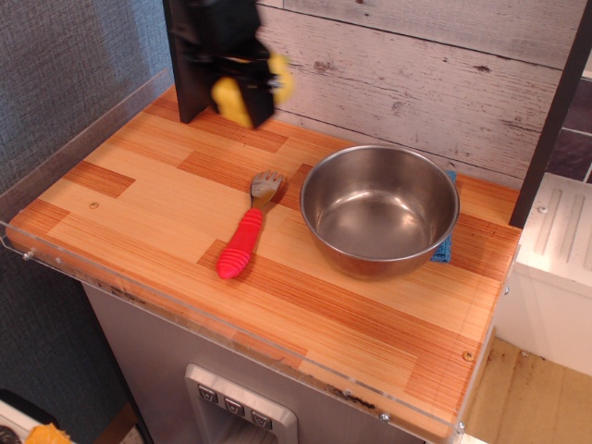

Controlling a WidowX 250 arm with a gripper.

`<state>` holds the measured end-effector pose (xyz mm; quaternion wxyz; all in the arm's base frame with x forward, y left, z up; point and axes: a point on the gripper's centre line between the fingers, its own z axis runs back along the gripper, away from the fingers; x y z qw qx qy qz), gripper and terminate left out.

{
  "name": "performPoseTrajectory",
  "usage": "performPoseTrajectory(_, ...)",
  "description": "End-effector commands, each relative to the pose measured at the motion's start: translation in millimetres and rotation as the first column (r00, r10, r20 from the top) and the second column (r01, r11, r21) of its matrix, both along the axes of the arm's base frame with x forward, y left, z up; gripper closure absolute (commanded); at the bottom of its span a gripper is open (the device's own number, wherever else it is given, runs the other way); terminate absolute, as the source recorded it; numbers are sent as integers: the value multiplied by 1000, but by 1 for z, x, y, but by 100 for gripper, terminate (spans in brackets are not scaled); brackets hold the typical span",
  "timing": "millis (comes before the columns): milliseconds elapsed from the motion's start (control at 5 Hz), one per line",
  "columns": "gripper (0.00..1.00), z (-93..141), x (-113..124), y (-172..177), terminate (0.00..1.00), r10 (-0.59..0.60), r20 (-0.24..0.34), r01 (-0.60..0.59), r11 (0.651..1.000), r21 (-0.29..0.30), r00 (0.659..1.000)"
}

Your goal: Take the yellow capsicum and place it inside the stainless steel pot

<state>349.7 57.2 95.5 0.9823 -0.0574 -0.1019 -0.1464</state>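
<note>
My black gripper [239,97] is shut on the yellow capsicum [233,94] and holds it in the air above the back of the wooden counter, well clear of the surface. The capsicum shows as blurred yellow patches between and beside the fingers. The stainless steel pot [379,209] stands empty on the right half of the counter, to the right of and below the gripper.
A fork with a red handle [242,241] lies on the counter left of the pot. A blue cloth [446,246] peeks out behind the pot's right side. A plank wall stands behind; a clear rim edges the counter [139,199] at left and front.
</note>
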Motion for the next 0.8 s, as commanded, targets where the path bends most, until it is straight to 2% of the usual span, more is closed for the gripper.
performPoseTrajectory(0,100,20,-11,-79,0,-162,59,159,986,47,985)
performPoseTrajectory(200,100,19,-18,-93,0,-203,58,199,978,65,977)
performPoseTrajectory(400,100,20,-21,-91,0,-194,47,190,979,70,980)
performPoseTrajectory(600,0,23,-23,-83,0,-155,29,153,986,66,988)
